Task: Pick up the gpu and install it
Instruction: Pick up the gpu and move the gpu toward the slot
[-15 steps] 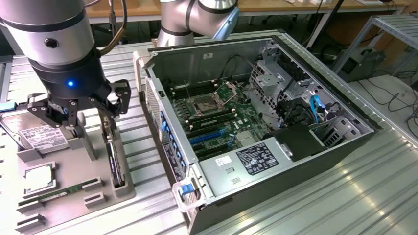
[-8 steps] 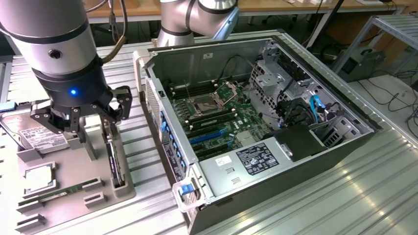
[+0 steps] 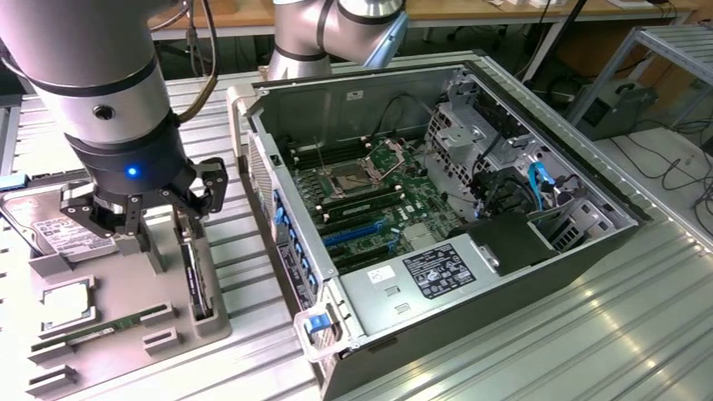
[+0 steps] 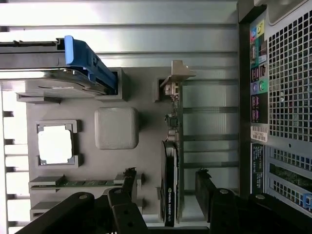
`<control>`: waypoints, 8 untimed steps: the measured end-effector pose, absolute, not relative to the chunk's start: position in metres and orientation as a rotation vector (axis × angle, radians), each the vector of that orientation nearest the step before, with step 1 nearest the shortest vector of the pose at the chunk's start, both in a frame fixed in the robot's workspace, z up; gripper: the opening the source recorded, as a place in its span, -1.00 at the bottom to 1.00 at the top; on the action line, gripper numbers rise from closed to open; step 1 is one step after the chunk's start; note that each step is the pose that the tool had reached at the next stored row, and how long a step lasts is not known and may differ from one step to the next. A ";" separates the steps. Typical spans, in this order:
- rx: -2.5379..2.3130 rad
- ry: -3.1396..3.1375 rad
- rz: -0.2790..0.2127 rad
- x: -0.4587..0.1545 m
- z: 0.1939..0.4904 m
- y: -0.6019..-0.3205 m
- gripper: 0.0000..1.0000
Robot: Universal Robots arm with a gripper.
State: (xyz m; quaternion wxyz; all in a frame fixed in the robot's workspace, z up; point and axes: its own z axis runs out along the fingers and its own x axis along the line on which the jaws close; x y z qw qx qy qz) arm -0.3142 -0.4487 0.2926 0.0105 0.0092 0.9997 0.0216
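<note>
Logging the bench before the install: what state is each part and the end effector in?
end effector: open, above the gpu
gpu: on edge in the tray slot, not gripped
computer case: side open, motherboard exposed
CPU: flat in its tray recess
memory stick: on edge in its tray slot

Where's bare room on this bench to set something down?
Free: the ribbed metal tabletop right of the open black computer case in the exterior view. Crowded: the grey parts tray, where the open hand hangs over the dark upright gpu.
</note>
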 end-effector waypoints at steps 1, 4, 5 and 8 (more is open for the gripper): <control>0.029 3.120 0.067 -0.314 0.291 -0.450 0.20; 0.029 3.120 0.050 -0.314 0.288 -0.451 0.20; 0.029 3.120 0.042 -0.314 0.287 -0.451 0.20; 0.028 3.120 0.018 -0.314 0.283 -0.451 0.20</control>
